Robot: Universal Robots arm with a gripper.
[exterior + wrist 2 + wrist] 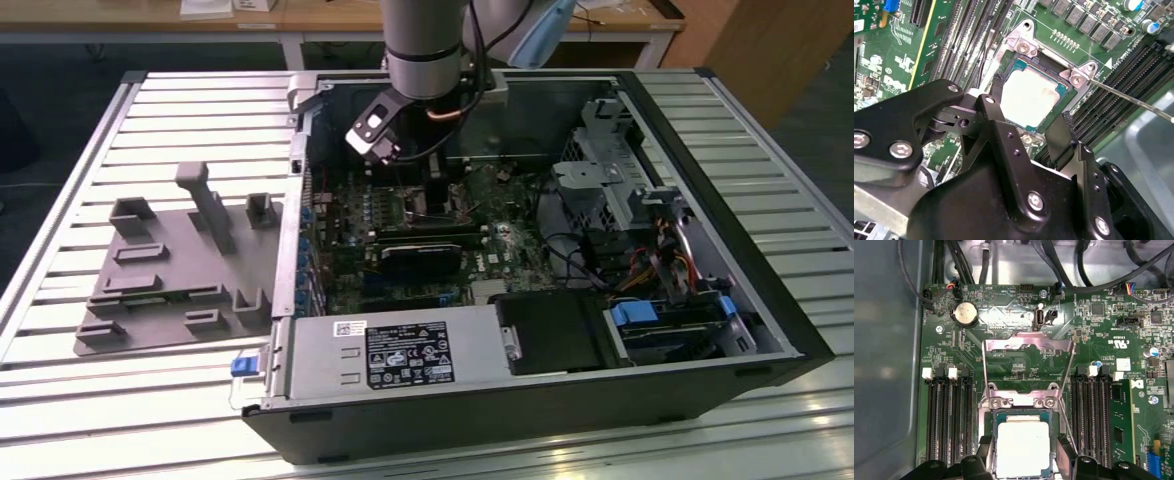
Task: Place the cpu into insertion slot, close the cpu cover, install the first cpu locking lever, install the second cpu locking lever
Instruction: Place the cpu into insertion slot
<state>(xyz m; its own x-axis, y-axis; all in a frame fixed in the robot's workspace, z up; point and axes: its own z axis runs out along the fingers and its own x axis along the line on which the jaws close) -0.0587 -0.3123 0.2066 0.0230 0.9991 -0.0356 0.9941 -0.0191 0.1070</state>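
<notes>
Reaching arm: the Universal Robots arm (424, 50) dipped into an open computer case (534, 410) that lay on a slatted table (774, 440). A grey fixture tray (147, 290) sat beside the case on the exterior view's left.
Gripper: the gripper (1024, 454) hung low over the green motherboard (1104, 355), its black fingers (1059, 140) spread wide and gripping nothing.
Cpu: the cpu (1022, 447) lay flat in the insertion slot (1021, 411) with its silver-grey top facing up, directly between the two fingers. In the first wrist view a narrow gap showed on each side of the chip.
Cpu cover: the cpu cover (1029, 344) stood swung open, tipped back on its hinge away from the slot, with bare circuit board visible through its square window.
Locking lever: a thin metal locking lever (1129, 97) slanted out from one corner of the slot, across the neighbouring memory slots (949, 425), clear of the cover.
Surroundings: the long black memory slots flanked the socket on both sides. A coin cell battery (964, 315) sat beyond the raised cover, near black cables (959, 262) at the board's edge.
</notes>
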